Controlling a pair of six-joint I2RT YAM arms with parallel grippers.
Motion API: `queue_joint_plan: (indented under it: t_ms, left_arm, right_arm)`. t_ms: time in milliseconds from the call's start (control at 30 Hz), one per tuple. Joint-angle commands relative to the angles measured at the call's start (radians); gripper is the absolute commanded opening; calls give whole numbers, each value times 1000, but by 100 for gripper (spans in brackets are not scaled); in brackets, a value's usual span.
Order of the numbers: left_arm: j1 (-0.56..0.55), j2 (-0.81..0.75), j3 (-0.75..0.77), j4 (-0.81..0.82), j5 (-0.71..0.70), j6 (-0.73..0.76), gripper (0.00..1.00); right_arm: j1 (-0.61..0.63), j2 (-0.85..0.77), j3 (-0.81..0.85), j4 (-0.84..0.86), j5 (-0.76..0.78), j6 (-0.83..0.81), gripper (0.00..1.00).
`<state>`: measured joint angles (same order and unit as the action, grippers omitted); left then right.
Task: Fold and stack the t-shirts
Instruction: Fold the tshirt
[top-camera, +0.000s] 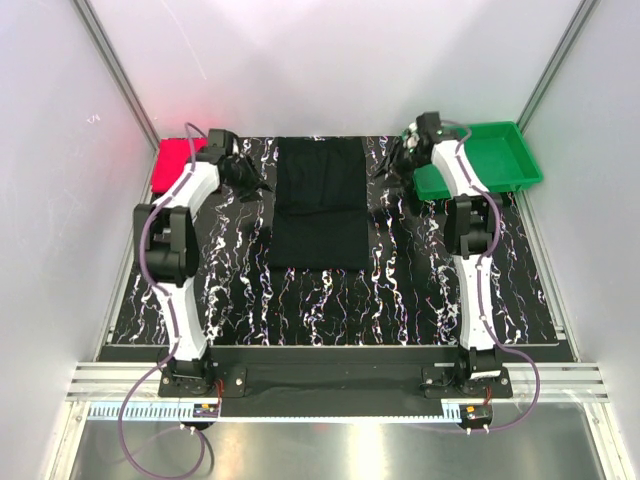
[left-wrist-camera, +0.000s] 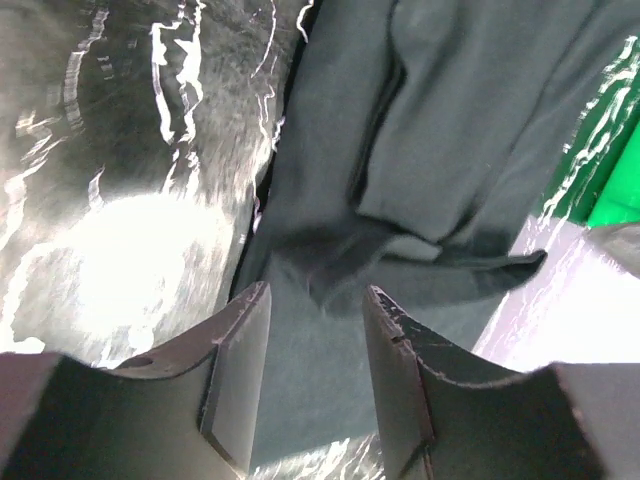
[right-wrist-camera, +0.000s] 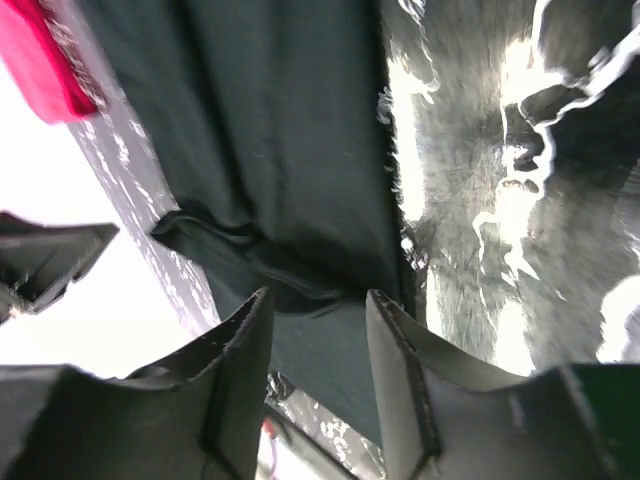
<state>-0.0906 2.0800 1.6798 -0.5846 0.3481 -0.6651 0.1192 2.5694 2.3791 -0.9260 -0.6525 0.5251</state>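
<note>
The black t-shirt (top-camera: 320, 205) lies as a flat rectangle at the far middle of the marbled table, with a folded sleeve showing in the wrist views (left-wrist-camera: 450, 130) (right-wrist-camera: 270, 120). A pinkish-red t-shirt (top-camera: 172, 160) (right-wrist-camera: 40, 60) sits at the far left corner. My left gripper (top-camera: 250, 185) (left-wrist-camera: 315, 295) hangs open just over the black shirt's far left edge. Over the far right edge my right gripper (top-camera: 390, 165) (right-wrist-camera: 320, 300) is open too. Black cloth shows in the gap between each pair of fingers, below them and not clamped.
A green plastic tray (top-camera: 490, 160) (left-wrist-camera: 610, 170) stands at the far right corner, beside the right arm's wrist. White walls close in the table on three sides. The near half of the marbled mat (top-camera: 330, 310) lies beyond the two arm bases.
</note>
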Motion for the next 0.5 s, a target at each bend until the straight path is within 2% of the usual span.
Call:
queue_joint_plan:
  t_ms: [0,67,100,133,233,300,467]
  left_arm:
    - [-4,-202,-27,-29,-57,68,46]
    - [-35,-274,-129,-17,-31,74,45]
    - [-49,-293,-202,3,0,84,43]
    - [-64,-310,-241,3,14,90,42]
    - [-121,-369,-395,153,129,78,37]
    - [-150,-376,-443,202,176,49,35]
    - [-182,-342,-509,311,161,32,33]
  right_arm:
    - [-3,-70,111,-192,76,-85,51]
    - [14,-173,-1,-163,89,-99,53]
    - [46,-252,-134,-122,114,-117,55]
    - [60,-253,-203,-122,114,-122,55]
    - [120,-452,-490,84,133,-77,56]
    - [145,-494,-630,150,120,-25,56]
    - [258,-517,-733,206,267,59,49]
